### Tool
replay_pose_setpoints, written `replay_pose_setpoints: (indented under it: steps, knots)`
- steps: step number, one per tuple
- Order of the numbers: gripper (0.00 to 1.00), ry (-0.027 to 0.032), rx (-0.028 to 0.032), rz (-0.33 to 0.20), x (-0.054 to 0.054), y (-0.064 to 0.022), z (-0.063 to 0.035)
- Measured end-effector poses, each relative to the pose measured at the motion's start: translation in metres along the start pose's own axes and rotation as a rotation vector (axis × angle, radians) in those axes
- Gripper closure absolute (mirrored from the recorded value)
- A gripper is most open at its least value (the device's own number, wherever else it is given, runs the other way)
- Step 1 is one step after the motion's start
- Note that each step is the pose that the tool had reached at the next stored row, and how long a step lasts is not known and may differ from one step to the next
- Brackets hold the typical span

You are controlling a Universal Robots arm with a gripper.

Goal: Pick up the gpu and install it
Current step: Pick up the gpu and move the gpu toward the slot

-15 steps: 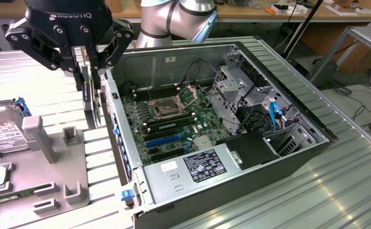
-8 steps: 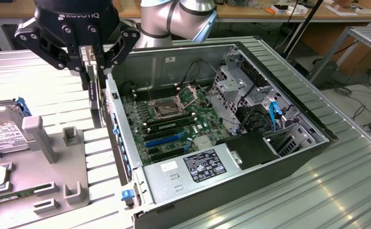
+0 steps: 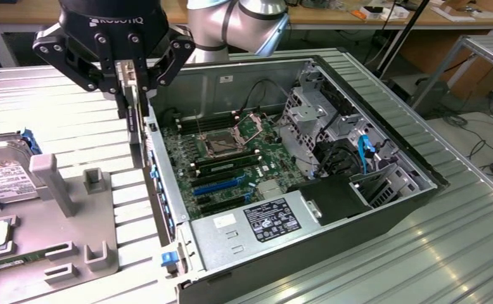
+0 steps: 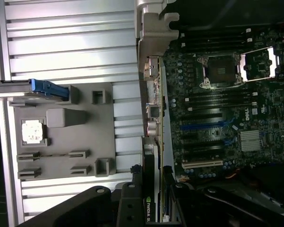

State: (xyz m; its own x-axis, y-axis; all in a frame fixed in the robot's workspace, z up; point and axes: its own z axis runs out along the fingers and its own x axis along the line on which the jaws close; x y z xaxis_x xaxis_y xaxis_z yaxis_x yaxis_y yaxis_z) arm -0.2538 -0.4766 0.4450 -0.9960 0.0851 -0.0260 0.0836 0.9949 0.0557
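Graphics card point(image 3: 133, 120) point(image 4: 151, 113): clamped edge-on, hanging straight down below the gripper.
Gripper point(image 3: 135, 85) point(image 4: 154, 198): narrowed onto the card's upper edge, a finger on each face.
Computer case point(image 3: 382, 126): open, below, its wall just beside the card's lower end.
Motherboard point(image 3: 229, 152) point(image 4: 217, 123): inside the case.
Grey tray point(image 3: 86, 209) point(image 4: 61, 142): below, opposite side.
Hard drive point(image 3: 1, 177): farther out on that side.

Case rear wall point(image 3: 158, 190) just beside gpu point(image 3: 133, 120)

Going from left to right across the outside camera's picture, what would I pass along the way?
hard drive → grey parts holder → gpu held in the gripper → motherboard → blue cable → ribbed metal table
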Motion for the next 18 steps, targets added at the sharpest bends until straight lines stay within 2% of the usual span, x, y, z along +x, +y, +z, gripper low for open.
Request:
replay_pose_setpoints:
  steps: [18]
  knots:
    - [0.73,0.0,0.0,0.0,-0.024,0.002,0.0007]
